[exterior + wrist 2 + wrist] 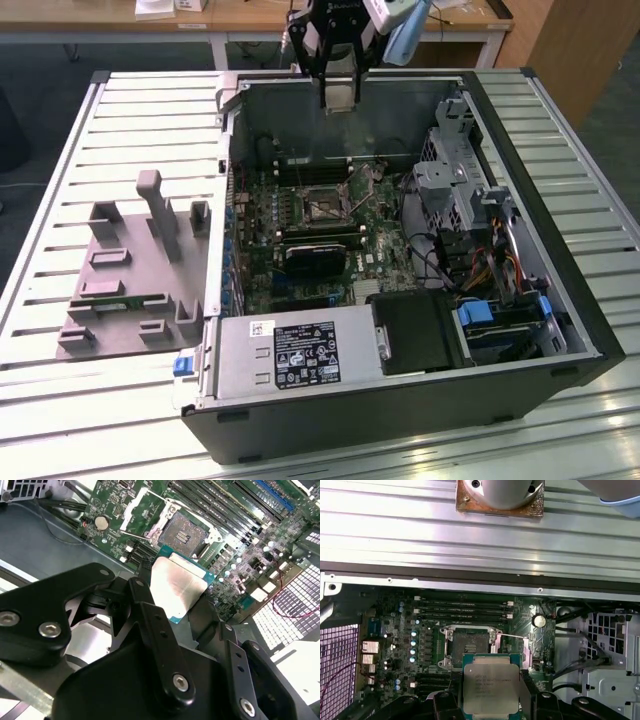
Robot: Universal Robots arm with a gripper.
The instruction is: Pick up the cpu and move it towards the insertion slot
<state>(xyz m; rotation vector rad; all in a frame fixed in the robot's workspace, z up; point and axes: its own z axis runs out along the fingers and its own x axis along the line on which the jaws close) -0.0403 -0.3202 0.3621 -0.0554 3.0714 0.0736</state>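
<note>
Silvery metal catches the light where the cpu sits pinched between the black fingers of the gripper, the jaws closed on its two opposite edges. It hangs in the air above the open computer case, short of the insertion slot and not yet level with it.

From where I stand, the risk looks like this: the grip is only on thin edges, so a slight tilt or a bump against the raised socket frame could twist the chip in the jaws or let it drop onto the motherboard. If it comes down skewed to the slot, I'd worry about the fine contacts inside.

The exterior view gives the whole setting: the gripper high over the far wall of the case, the insertion slot well below it, and a grey fixture on the slatted worktop beside the case. The first wrist view instead looks straight down, with the cpu just beside the insertion slot and squared to it. The second wrist view alone shows the fingers' hold.
</note>
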